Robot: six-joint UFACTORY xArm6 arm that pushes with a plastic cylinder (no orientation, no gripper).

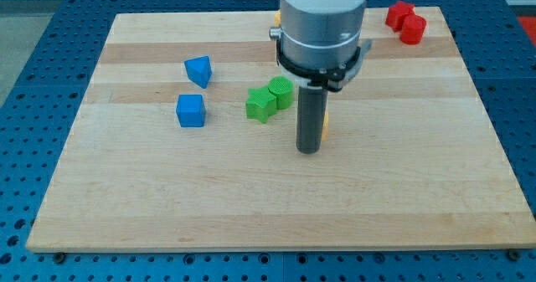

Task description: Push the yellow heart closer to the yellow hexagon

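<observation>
My tip (pixel 309 151) rests on the desk (pixel 251 198); this tool is a bare rod holding nothing. A yellow block (pixel 325 125), shape hidden, peeks out touching the rod's right side. Another yellow sliver (pixel 275 18) shows behind the arm near the view's top. Green blocks (pixel 270 99) sit just left; blue blocks (pixel 194 89) farther left; red blocks (pixel 406 21) top right.

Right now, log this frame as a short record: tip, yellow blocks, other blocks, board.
tip: my tip on the board, right of the green blocks
yellow blocks: one sliver beside the rod; another behind the arm; shapes hidden
green blocks: pair, touching
blue blocks: one above another, view's left
red blocks: pair, top right
board: wooden
</observation>
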